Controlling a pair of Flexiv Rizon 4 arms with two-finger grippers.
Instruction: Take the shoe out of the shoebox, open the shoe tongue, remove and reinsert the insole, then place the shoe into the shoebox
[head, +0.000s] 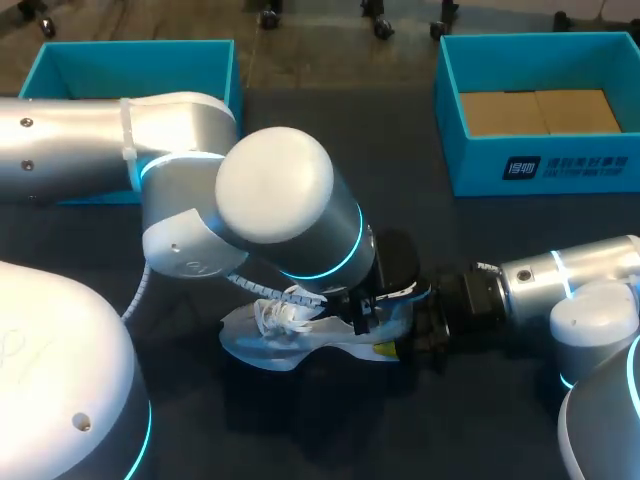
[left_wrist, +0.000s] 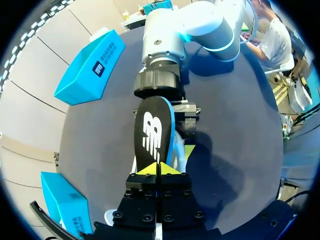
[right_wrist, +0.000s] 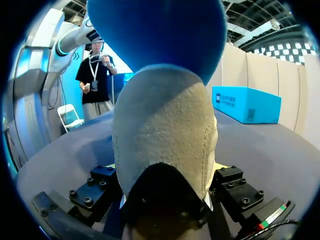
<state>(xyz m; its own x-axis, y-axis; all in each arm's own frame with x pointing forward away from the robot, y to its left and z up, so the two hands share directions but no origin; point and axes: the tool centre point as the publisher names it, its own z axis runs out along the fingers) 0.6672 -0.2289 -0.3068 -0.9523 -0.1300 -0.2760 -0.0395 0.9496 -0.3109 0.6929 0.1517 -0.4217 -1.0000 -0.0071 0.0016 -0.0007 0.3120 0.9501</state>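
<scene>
I have my left tool (left_wrist: 158, 169) pinched tight on the black flat insole (left_wrist: 151, 132) over the grey-and-white sneaker (right_wrist: 165, 125), whose heel my right tool (right_wrist: 166, 169) clamps.

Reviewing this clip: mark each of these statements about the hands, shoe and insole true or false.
1. The left hand is shut on the insole. True.
2. The shoe is in neither the left box nor the right box. True.
3. The right hand is open and clear of the shoe. False: it is shut on the shoe's heel.
4. The insole lies flat inside the shoe. False: it juts out of the shoe, with its end pinched in the left hand.
</scene>
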